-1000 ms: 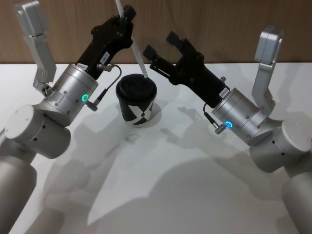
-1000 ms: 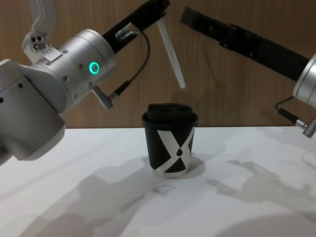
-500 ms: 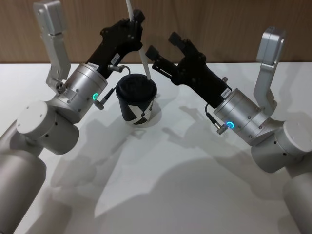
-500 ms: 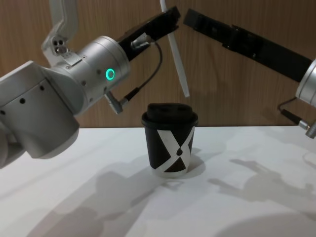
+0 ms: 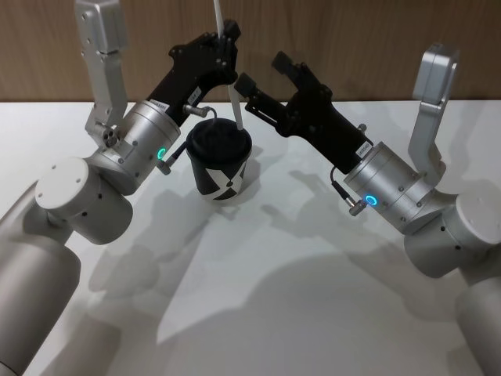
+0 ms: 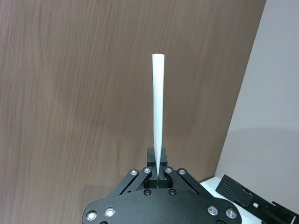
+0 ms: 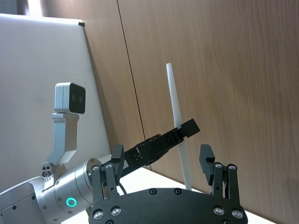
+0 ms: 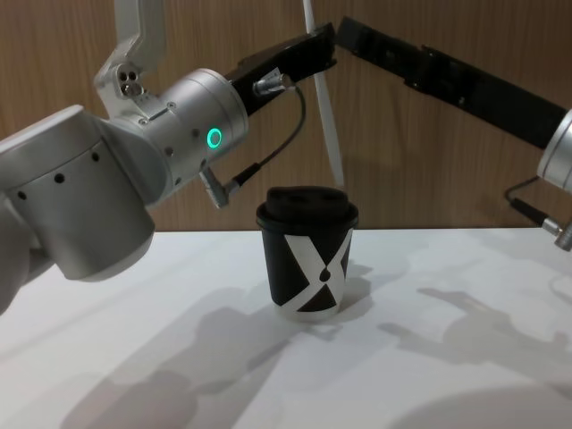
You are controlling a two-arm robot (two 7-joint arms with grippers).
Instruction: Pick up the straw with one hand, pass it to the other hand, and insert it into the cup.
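The thin white straw [image 5: 233,98] stands nearly upright, pinched near its middle by my left gripper [image 5: 227,35], which is shut on it. Its lower end hangs just above the black domed lid of the cup [image 5: 220,163], toward the lid's right side. In the chest view the straw [image 8: 331,125] ends right over the cup [image 8: 308,259]. My right gripper [image 5: 261,70] is open just to the right of the straw, not touching it. The right wrist view has the straw [image 7: 176,112] beyond my open fingers, held by the left gripper [image 7: 187,128]. The left wrist view shows the straw [image 6: 158,107] rising from its shut jaws.
The white table [image 5: 258,298] spreads around the cup with free room in front. A wooden wall [image 5: 352,39] runs behind. Both silver arms flank the cup closely, left [image 5: 133,149] and right [image 5: 383,184].
My left arm has swung right and forward, bringing the straw more upright with its lower end down close over the cup's lid. The right gripper has barely moved and stays open.
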